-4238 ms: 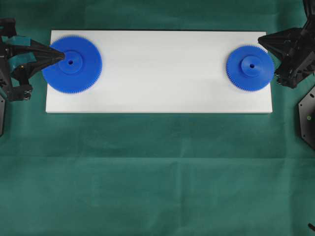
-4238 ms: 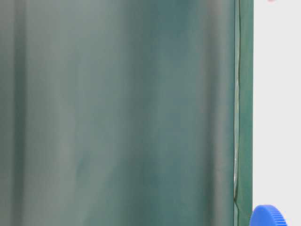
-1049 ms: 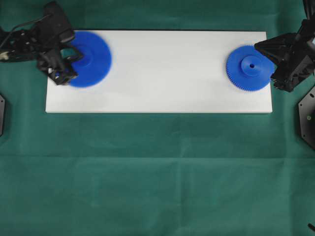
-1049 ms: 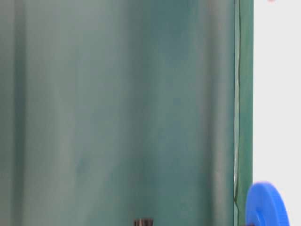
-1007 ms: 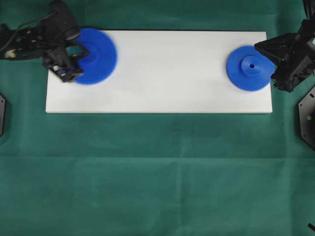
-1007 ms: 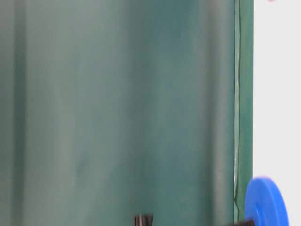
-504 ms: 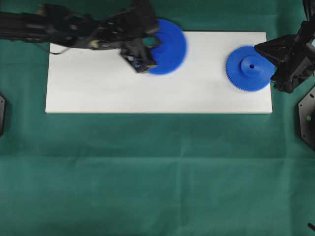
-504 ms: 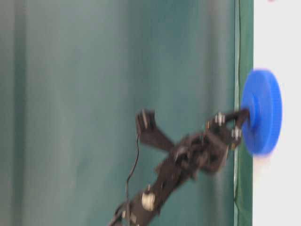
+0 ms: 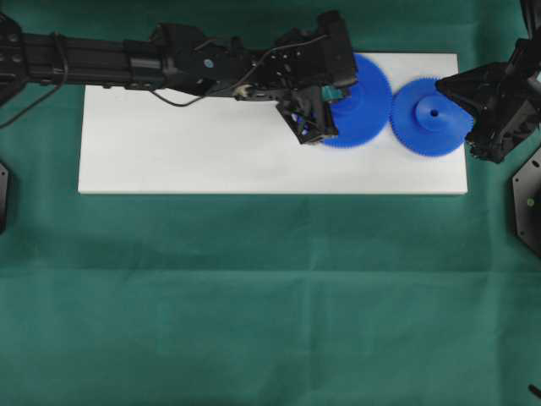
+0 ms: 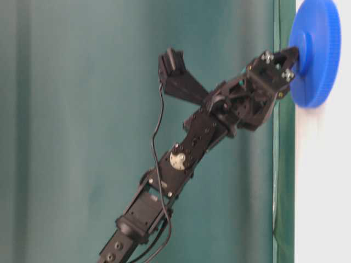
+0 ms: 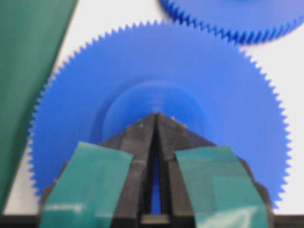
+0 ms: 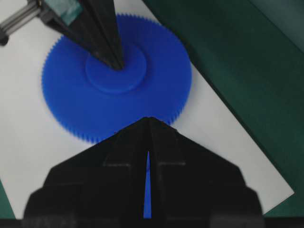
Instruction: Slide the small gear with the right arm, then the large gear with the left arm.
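Note:
The large gear (image 9: 372, 114) lies on the white board (image 9: 211, 156), right of its middle, with its teeth against or nearly against the small gear (image 9: 427, 127) at the right end. My left gripper (image 9: 347, 90) reaches across the board. It is shut, and its teal-taped fingertips press on the large gear's hub (image 11: 156, 102). The table-level view shows the same tip (image 10: 294, 55) on the large gear (image 10: 321, 49). My right gripper (image 12: 148, 119) is shut and hovers over the small gear's far right edge (image 9: 446, 83). Blue shows through its finger slit.
Green cloth (image 9: 270, 296) surrounds the board on all sides. The left arm (image 9: 127, 63) lies stretched along the board's far edge. The board's left half and near strip are bare white. A black mount (image 9: 526, 203) sits at the right edge.
The left arm has swept to the right along the board, pushing the large gear from the left end up beside the small gear. The right arm and small gear have stayed put.

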Controlling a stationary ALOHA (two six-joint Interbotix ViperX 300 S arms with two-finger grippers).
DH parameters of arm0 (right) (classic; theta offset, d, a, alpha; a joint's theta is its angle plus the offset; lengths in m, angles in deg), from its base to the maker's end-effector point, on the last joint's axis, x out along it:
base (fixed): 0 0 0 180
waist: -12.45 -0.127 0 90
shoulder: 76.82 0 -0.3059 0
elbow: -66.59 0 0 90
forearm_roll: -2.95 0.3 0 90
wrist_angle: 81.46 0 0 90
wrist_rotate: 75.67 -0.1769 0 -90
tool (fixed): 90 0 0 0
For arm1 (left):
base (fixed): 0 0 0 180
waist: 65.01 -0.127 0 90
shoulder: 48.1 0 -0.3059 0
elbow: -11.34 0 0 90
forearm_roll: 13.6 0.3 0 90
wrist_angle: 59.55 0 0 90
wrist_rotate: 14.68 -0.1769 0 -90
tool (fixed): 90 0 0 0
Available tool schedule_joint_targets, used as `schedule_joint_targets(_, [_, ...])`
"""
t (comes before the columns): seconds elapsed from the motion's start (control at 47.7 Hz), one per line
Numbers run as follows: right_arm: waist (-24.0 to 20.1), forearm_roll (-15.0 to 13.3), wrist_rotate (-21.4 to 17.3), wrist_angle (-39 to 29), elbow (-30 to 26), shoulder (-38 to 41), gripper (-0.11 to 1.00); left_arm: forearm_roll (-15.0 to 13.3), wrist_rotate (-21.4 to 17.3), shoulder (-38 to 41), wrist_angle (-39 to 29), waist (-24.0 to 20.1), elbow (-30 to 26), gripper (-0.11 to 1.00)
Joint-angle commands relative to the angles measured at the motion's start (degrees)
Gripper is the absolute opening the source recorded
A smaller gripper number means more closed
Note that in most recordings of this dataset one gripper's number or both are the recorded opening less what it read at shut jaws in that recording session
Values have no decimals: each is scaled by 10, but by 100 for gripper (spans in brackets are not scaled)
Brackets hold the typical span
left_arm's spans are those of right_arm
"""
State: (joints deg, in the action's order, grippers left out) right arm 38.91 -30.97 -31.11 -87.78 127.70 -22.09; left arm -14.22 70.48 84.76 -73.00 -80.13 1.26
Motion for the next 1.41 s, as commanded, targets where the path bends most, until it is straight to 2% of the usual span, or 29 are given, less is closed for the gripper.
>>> schedule_joint_targets(0.0, [-1, 1, 0, 7, -4, 0, 50, -1, -1, 16, -16, 21, -20, 0])
schedule_joint_targets(0.189, [-1, 1, 0, 9, -2, 0, 50, -2, -2, 25, -29, 24, -45, 0])
schedule_joint_targets(0.755, [-1, 1, -1, 9, 3, -1, 50, -1, -2, 23, -31, 24, -42, 0])
schedule_joint_targets(0.965, [-1, 1, -1, 9, 3, -3, 50, -1, -31, 11, -31, 20, -33, 0])
schedule_joint_targets(1.175, [-1, 1, -1, 9, 3, -5, 50, -1, -40, -29, -37, 3, 13, 0])
schedule_joint_targets(1.385, [-2, 1, -1, 9, 4, -5, 50, -1, -37, -82, -36, -34, 120, 0])
